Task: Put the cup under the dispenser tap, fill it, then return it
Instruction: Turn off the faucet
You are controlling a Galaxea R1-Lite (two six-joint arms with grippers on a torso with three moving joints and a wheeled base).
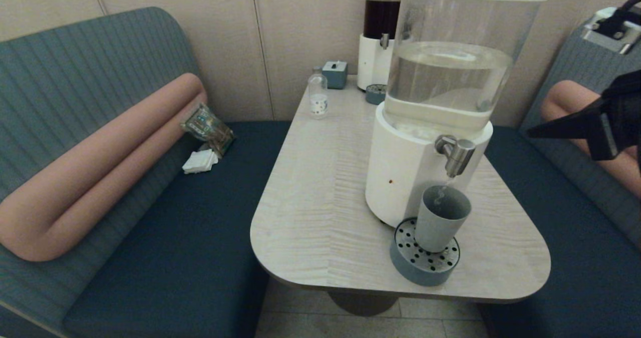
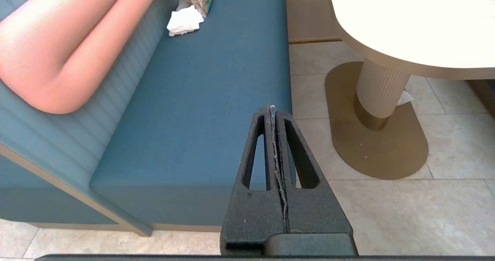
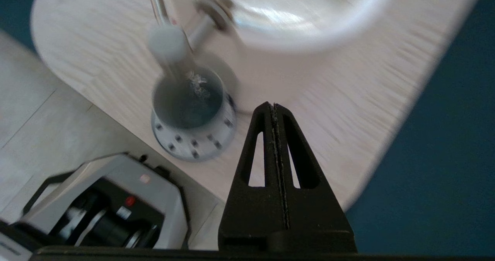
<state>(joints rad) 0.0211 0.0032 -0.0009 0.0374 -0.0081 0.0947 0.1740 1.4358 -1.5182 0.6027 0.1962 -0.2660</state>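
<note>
I see the cup (image 1: 440, 218) upright on the drip tray (image 1: 423, 264) near the bench's (image 1: 320, 218) front edge, directly under the tap (image 1: 454, 153), with a thin stream falling into it. My right end effector (image 1: 538, 131) hangs off the bench's right edge, well apart from the cup, fingers pressed together and empty. My left end effector (image 2: 273, 112) sits parked over the seat (image 2: 201, 110), fingers together too.

Each gripper, left gripper (image 2: 273, 108) and right gripper (image 3: 273, 104), has matte black, textured, tapering fingers with long triangular slots. Grey housing carries black cabling.
</note>
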